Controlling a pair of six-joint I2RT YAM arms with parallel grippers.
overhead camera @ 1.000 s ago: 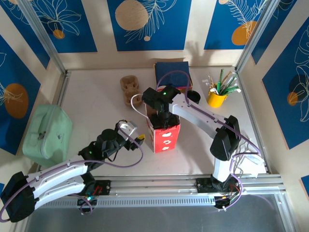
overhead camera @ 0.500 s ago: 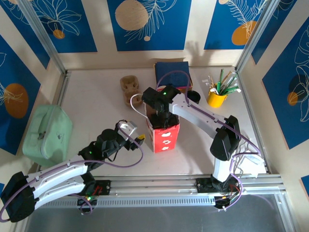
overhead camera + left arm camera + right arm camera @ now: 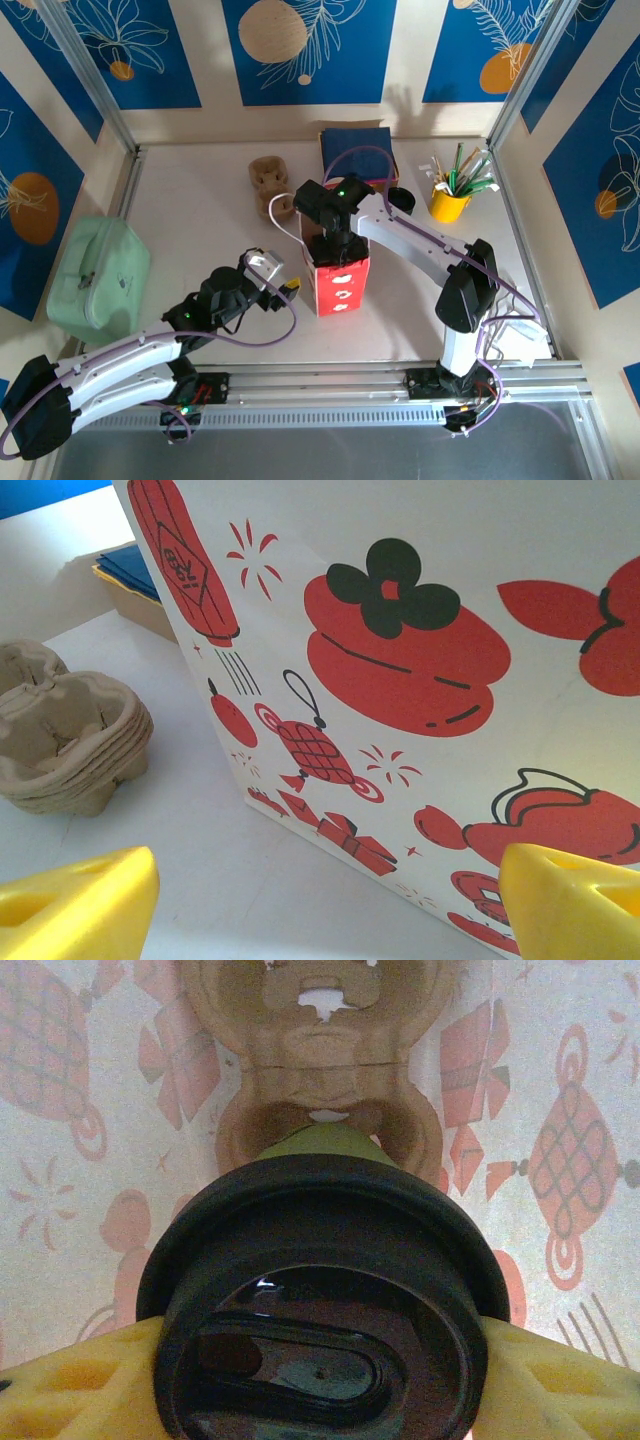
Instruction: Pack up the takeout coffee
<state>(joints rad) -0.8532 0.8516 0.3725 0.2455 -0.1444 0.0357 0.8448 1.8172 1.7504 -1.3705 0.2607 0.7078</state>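
Two yellow fingers (image 3: 75,900) of the left gripper (image 3: 290,288) are cut off at the bottom corners of its wrist view. They are spread wide with nothing between them. From above, this gripper sits at eight o'clock of the paper bag (image 3: 343,285), just beside it, facing its printed side. At nine o'clock in the left wrist view stands a stack of pulp cup carriers (image 3: 65,740), its left edge out of frame. From above, most of the bag's mouth is covered by the right gripper (image 3: 333,240), which reaches down into it. In the right wrist view the takeout coffee (image 3: 320,1300) is inside the bag. The right gripper's fingers (image 3: 70,1380) clamp it at nine and three o'clock, by its black lid. That lid hides nearly all of the cup's side. At twelve o'clock beyond the lid is one more pulp carrier (image 3: 320,1060), blurred; whether it lies flat or leans on the bag's wall I cannot tell.
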